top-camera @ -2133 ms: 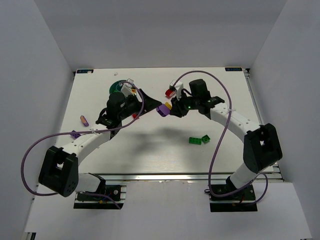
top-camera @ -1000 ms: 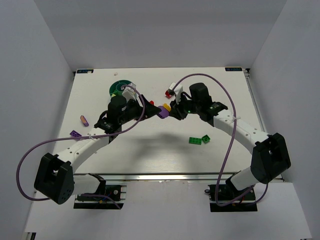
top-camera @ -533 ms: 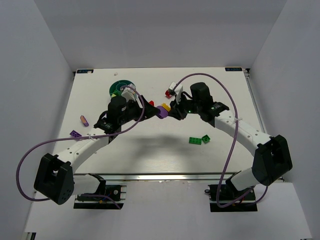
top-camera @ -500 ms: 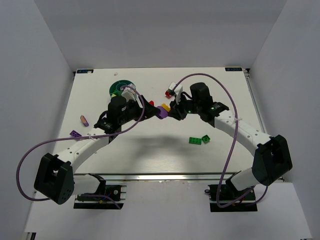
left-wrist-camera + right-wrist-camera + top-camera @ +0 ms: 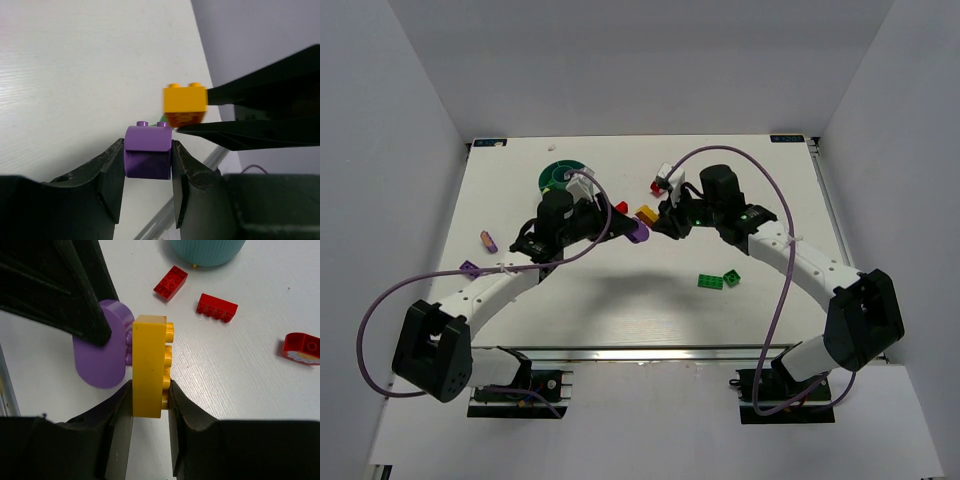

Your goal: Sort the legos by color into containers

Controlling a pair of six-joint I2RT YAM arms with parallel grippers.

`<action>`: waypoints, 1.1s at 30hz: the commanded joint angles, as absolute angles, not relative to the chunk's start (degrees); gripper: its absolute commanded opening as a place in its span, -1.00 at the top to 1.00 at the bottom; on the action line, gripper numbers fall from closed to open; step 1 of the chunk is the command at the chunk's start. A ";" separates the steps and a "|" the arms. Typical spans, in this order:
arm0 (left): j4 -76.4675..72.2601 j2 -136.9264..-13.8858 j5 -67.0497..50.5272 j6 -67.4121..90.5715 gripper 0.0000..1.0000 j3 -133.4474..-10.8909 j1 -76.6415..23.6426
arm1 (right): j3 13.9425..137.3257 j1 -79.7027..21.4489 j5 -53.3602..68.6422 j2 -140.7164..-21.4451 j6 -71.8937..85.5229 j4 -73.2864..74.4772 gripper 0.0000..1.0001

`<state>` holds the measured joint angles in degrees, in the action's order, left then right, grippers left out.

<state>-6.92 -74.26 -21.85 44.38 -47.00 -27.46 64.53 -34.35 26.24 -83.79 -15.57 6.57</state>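
My left gripper (image 5: 148, 146) is shut on a purple lego (image 5: 148, 152), seen from above as the left gripper (image 5: 634, 229) holding the purple lego (image 5: 639, 232) over mid-table. Close beside it, my right gripper (image 5: 150, 390) is shut on a yellow lego (image 5: 149, 365); from above, the right gripper (image 5: 652, 216) and yellow lego (image 5: 646, 212) sit just beyond the purple one. In the left wrist view the yellow lego (image 5: 185, 100) hangs slightly above the purple one, with a small gap. The teal cup (image 5: 560, 175) with its containers stands at the back left, also in the right wrist view as the cup (image 5: 207, 250).
Red legos (image 5: 170, 282) (image 5: 216, 307) (image 5: 301, 347) lie near the cup. Two green legos (image 5: 710, 281) (image 5: 731, 276) lie right of centre. A purple plate (image 5: 470, 268) and a small orange-and-purple piece (image 5: 488, 240) lie at the left.
The left gripper has closed on the purple lego and drawn it slightly toward the near side, away from the yellow lego. The right gripper has risen a little with the yellow one.
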 commanded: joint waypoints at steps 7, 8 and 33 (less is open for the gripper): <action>2.88 -69.43 -28.04 38.60 1.00 -53.95 -9.60 | 63.54 -28.57 29.27 -83.14 -12.21 -1.32 1.00; 6.73 -69.87 -27.43 37.80 1.00 -57.27 -7.06 | 63.54 -28.48 29.01 -83.32 -12.65 -1.23 1.00; 50.45 -106.79 18.98 18.02 1.00 -109.08 -4.83 | 66.36 -28.39 28.39 -87.80 -15.64 1.57 1.00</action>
